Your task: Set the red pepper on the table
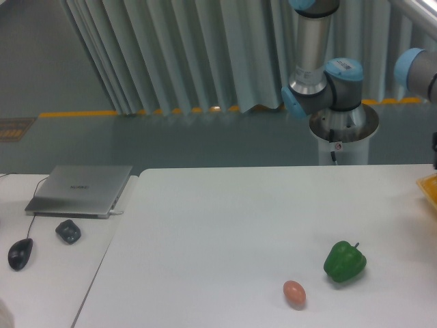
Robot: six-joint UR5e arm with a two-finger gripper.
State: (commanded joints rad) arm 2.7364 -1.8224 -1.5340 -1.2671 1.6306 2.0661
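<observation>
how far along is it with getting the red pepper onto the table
Nothing looks done yet: no red pepper shows on the table, only the green pepper and the egg. The arm reaches past the right edge, so the gripper is out of view and whether it holds anything can't be told. Fetching and placing the pepper both remain.

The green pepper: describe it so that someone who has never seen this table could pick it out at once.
Start from the large white table in front of the robot arm and look toward its near right part. Two small things lie there close together but apart: the green pepper and, to its left and a little nearer the camera, a brownish-orange egg. The pepper is the larger, lumpy, glossy green one with a short stem.
</observation>
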